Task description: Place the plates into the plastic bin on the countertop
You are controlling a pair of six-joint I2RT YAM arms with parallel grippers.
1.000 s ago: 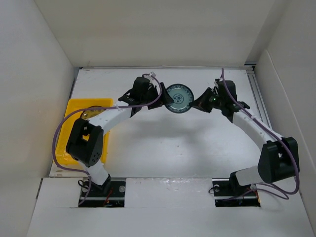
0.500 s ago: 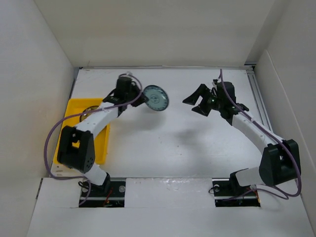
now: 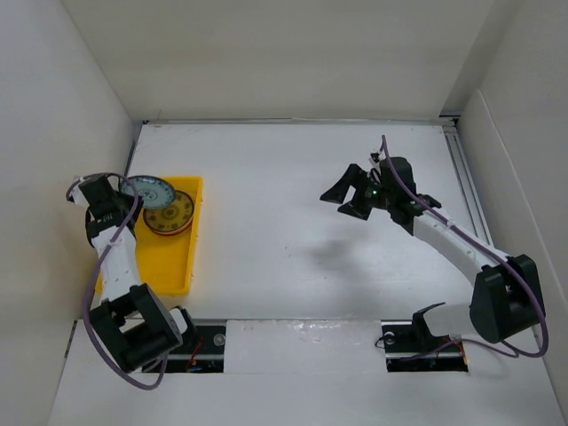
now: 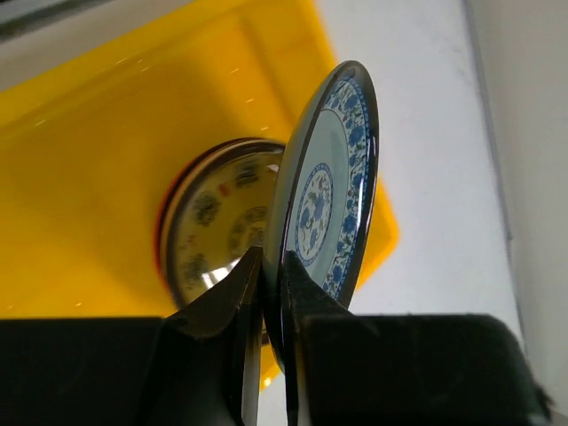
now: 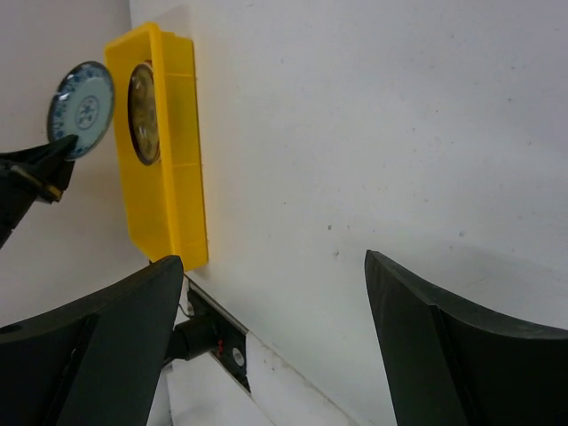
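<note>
A teal-blue patterned plate (image 3: 147,188) hangs on edge over the far end of the yellow plastic bin (image 3: 167,262) at the left of the countertop (image 3: 284,257). My left gripper (image 3: 126,190) is shut on its rim. In the left wrist view the black fingers (image 4: 226,311) pinch the plate (image 4: 330,177) at my left gripper (image 4: 271,266), above a brown-gold patterned plate (image 4: 213,226) lying in the bin (image 4: 98,142). That brown-gold plate (image 3: 169,214) shows from above too. My right gripper (image 3: 341,201) hovers open and empty over the middle right, apart from the plates.
White walls close in the countertop on the left, back and right. The right wrist view looks past my right gripper (image 5: 273,262) across bare white surface to the bin (image 5: 173,191) and the held plate (image 5: 82,108). The arm bases sit at the near edge.
My left arm has swung left, carrying the patterned plate from the middle of the countertop to above the bin. My right gripper has let go of it, opened wide and shifted slightly left.
</note>
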